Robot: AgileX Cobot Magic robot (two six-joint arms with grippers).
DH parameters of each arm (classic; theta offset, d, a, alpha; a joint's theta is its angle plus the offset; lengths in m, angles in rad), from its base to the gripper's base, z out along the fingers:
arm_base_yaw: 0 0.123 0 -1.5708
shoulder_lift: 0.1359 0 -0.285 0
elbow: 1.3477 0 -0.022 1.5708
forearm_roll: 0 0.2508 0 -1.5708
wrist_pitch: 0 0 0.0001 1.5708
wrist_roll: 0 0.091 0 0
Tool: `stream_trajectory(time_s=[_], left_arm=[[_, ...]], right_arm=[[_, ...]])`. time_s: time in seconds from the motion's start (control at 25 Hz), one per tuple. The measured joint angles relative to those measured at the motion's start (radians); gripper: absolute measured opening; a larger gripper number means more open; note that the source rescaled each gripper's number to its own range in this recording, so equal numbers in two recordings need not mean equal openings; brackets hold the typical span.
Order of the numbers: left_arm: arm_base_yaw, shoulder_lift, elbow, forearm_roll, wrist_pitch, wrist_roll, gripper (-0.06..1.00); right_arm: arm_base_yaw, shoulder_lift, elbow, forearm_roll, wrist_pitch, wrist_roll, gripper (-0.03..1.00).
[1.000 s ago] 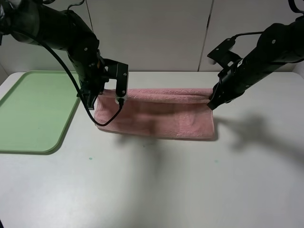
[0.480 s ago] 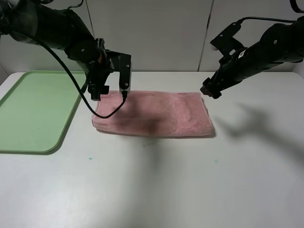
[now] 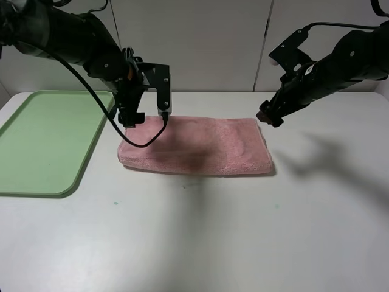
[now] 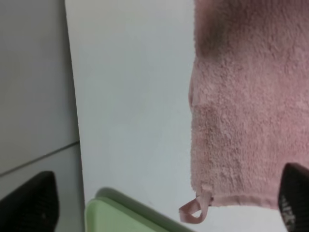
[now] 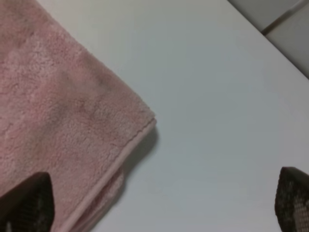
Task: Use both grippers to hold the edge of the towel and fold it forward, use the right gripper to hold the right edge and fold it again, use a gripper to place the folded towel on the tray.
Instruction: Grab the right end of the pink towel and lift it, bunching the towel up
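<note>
The pink towel lies folded in half, flat on the white table. Its stitched edge shows at one corner in the right wrist view, its small loop in the left wrist view. My left gripper hangs open just above the towel's back left corner, and both fingertips frame the cloth with nothing between them. Beside the back right corner my right gripper is also open and empty, clear of the cloth. The light green tray sits at the left of the table.
A pale wall with panel seams runs behind the table's back edge. The tray's corner lies close to the towel's looped corner. Bare white tabletop stretches in front of the towel and to its right.
Both grippers let go of the towel's edge and opened. The lifted half dropped flat onto the lower half. Both arms rose slightly and backed away from the cloth.
</note>
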Motion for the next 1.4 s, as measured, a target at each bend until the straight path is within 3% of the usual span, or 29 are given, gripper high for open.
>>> stream_trajectory(time_s=[0.24, 1.12, 1.24, 1.4], left_arm=[[0.000, 0.000, 0.000, 0.000, -0.008, -0.052, 0.99], [0.000, 0.000, 0.000, -0.026, -0.094, -0.058, 1.00], [-0.002, -0.011, 0.000, -0.028, -0.067, -0.058, 1.00], [-0.022, -0.072, 0.000, -0.029, 0.061, -0.113, 0.99]], right_arm=[[0.000, 0.000, 0.000, 0.000, 0.001, 0.001, 1.00], [0.000, 0.000, 0.000, 0.000, -0.005, 0.014, 1.00], [0.000, 0.000, 0.000, -0.001, -0.005, 0.014, 1.00], [0.000, 0.000, 0.000, -0.001, -0.003, 0.023, 1.00]])
